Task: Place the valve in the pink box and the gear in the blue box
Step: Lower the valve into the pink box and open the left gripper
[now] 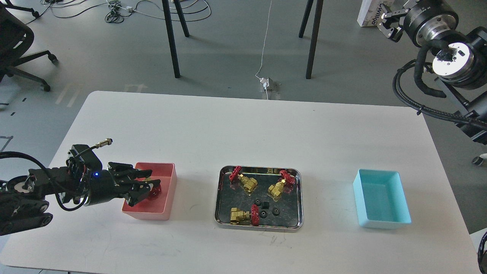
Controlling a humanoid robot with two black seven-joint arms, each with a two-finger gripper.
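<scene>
Head view: red-wheeled brass valve (153, 190) between left claw's (150, 186) narrowed fingers, inside salmon-pink box (167, 198).

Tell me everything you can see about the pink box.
The pink box is a salmon-pink rectangular bin, plastic by its look, with plain tapered walls and an open top. It stands upright on the white table, left of the steel tray. The left tool reaches inside with a valve.
</scene>
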